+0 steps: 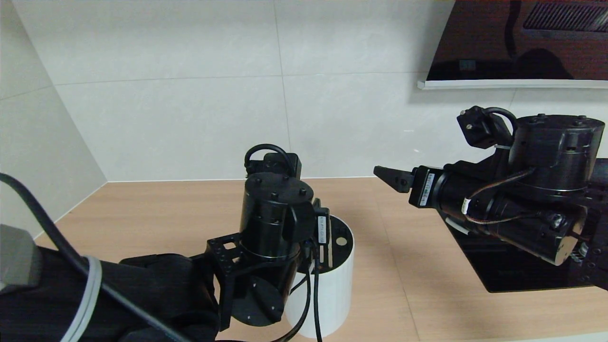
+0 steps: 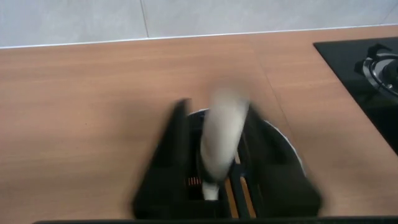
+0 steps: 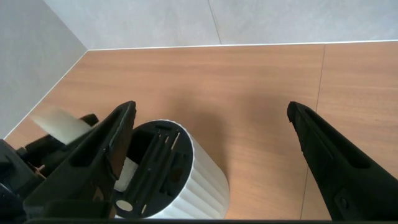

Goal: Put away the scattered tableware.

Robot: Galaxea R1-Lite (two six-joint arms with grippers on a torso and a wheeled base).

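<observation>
A white ribbed utensil holder [image 1: 335, 285] with a black slotted insert stands on the wooden counter [image 1: 180, 213]. My left arm [image 1: 273, 218] hangs right above it. In the left wrist view my left gripper [image 2: 215, 121] is opening around a white-handled utensil [image 2: 222, 140] that points down into the holder's top [image 2: 283, 140]. The utensil's lower end is hidden. In the right wrist view the holder [image 3: 199, 180] sits below, with the white handle [image 3: 59, 124] beside it. My right gripper [image 3: 211, 109] is open and empty, raised to the holder's right [image 1: 392, 178].
A black cooktop [image 1: 513, 273] is set into the counter at the right, under my right arm; its burner shows [image 2: 382, 65]. A tiled wall runs along the back and left. A dark range hood [image 1: 522, 42] hangs at the upper right. Bare counter lies left of the holder.
</observation>
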